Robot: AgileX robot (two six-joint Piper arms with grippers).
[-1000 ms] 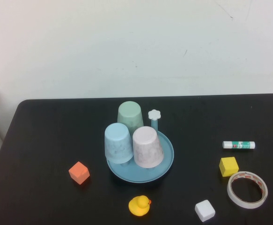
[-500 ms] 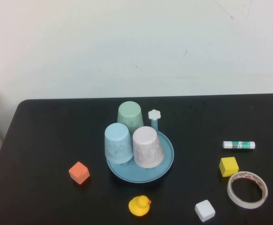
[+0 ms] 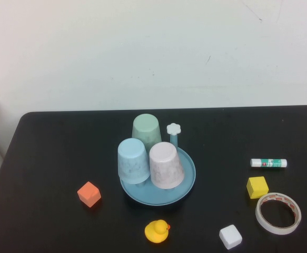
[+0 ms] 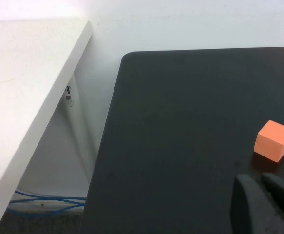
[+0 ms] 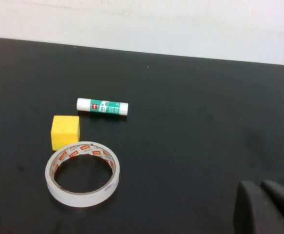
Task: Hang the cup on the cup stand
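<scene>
The pale pink cup [image 3: 165,165] stands upside down on the round blue cup stand [image 3: 189,182] in the middle of the black table, beside a light blue cup [image 3: 132,161] and a pale green cup [image 3: 146,129], both also upside down. One bare peg with a white flower cap [image 3: 173,129] rises behind the pink cup. Neither arm shows in the high view. My left gripper [image 4: 259,179] is shut and empty above the table's left part, near an orange cube [image 4: 274,140]. My right gripper [image 5: 260,186] is shut and empty over the table's right part.
Loose items lie round the stand: an orange cube [image 3: 89,194], a yellow duck [image 3: 157,231], a white cube [image 3: 230,236], a tape roll [image 3: 278,213], a yellow cube [image 3: 257,187] and a glue stick [image 3: 268,163]. A white shelf [image 4: 25,92] stands beyond the table's left edge.
</scene>
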